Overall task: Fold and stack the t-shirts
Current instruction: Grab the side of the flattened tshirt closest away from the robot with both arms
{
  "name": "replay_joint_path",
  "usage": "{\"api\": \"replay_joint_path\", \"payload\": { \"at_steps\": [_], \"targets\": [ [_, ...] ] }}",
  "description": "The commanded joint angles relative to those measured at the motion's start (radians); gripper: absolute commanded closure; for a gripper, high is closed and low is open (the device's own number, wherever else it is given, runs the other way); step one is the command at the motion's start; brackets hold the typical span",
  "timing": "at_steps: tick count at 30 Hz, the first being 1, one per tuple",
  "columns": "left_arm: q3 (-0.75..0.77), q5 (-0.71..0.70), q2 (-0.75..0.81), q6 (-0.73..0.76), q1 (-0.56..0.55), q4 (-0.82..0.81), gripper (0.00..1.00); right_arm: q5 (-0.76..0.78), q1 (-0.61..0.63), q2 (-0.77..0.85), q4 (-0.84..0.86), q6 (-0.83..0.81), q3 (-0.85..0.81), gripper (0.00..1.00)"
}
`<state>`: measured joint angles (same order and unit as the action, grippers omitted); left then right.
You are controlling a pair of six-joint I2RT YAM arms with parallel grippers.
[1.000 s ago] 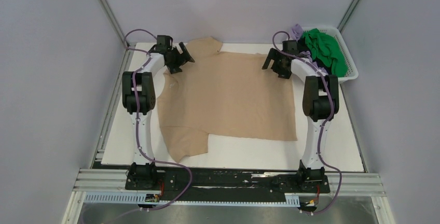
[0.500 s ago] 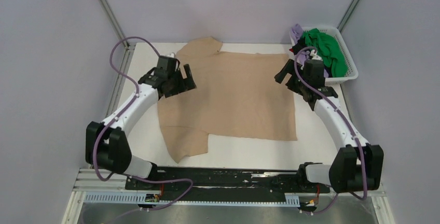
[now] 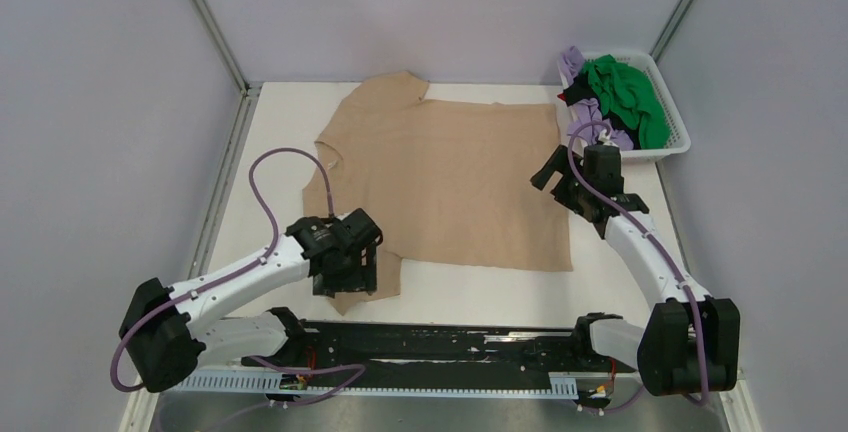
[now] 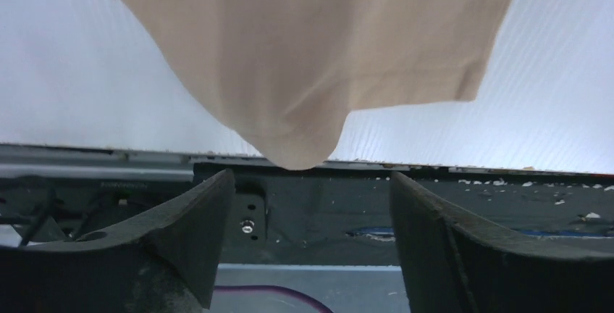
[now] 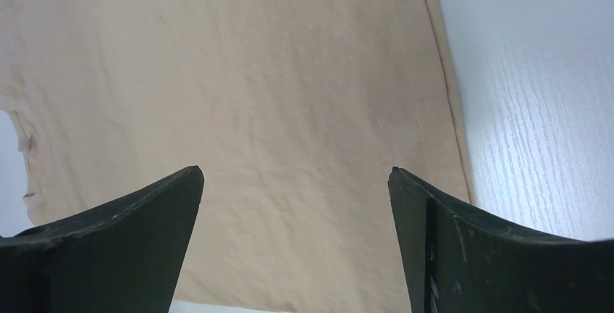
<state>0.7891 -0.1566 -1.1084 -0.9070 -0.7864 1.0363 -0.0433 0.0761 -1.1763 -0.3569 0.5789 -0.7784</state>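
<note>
**Task item.** The tan t-shirt point(image 3: 450, 177) lies spread flat on the white surface point(image 3: 640, 297), roughly central. Its hem edge faces the right arm point(image 3: 640, 242) and its neck opening faces the left side. One sleeve point(image 3: 400, 82) reaches the far edge. The other sleeve point(image 4: 304, 74) lies at the near edge, its rounded tip reaching the black base rail point(image 4: 470, 211).

**Left arm** point(image 3: 240, 277). It is bent low across the near-left corner, with its head over the near sleeve. The left fingers point(image 4: 181, 226) stand wide apart with nothing between them; the sleeve tip lies just beyond their ends. Whether they touch the cloth I cannot tell.

**Right arm.** It reaches to the shirt's right-hand edge. The right fingers point(image 5: 130, 219) are also wide apart and hold nothing — plain tan cloth and its stitched hem point(image 5: 434, 74) show between and beyond them.

**Other items.** A white lattice basket point(image 3: 680, 142) sits at the far-right corner, apart from the tan shirt. It holds a bright green t-shirt point(image 3: 625, 92) and a lilac t-shirt point(image 3: 572, 57), both crumpled — neither is folded.
</note>
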Motion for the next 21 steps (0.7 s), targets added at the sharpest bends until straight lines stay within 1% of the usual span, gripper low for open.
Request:
{"api": "replay_joint_path", "payload": {
  "at_steps": [1, 3, 9, 13, 17, 20, 21],
  "targets": [
    [-0.066, 0.023, 0.015, -0.229, -0.086, 0.075, 0.2, -0.001, -0.001, -0.008, 0.029, 0.007, -0.005, 0.0],
    [-0.094, 0.007, 0.021, -0.268, -0.092, 0.054, 0.25, 0.003, -0.002, -0.024, 0.029, 0.001, -0.005, 0.0],
    [-0.173, -0.046, 0.032, -0.33, -0.091, -0.124, 0.36, 0.002, -0.002, -0.057, 0.028, -0.01, -0.009, 0.0],
    [-0.195, -0.08, -0.001, -0.351, -0.093, -0.138, 0.45, 0.011, -0.002, -0.067, 0.028, -0.01, -0.008, 0.0],
    [-0.212, -0.107, -0.034, -0.337, -0.076, -0.189, 0.5, 0.036, -0.002, -0.044, 0.006, 0.016, 0.013, 0.0],
    [-0.214, -0.105, -0.065, -0.309, -0.047, -0.227, 0.57, 0.043, -0.002, -0.014, -0.03, 0.032, 0.045, 0.0],
    [-0.208, -0.105, -0.072, -0.297, -0.043, -0.232, 0.61, 0.043, -0.001, -0.004, -0.043, 0.037, 0.056, 0.0]
  ]
}}
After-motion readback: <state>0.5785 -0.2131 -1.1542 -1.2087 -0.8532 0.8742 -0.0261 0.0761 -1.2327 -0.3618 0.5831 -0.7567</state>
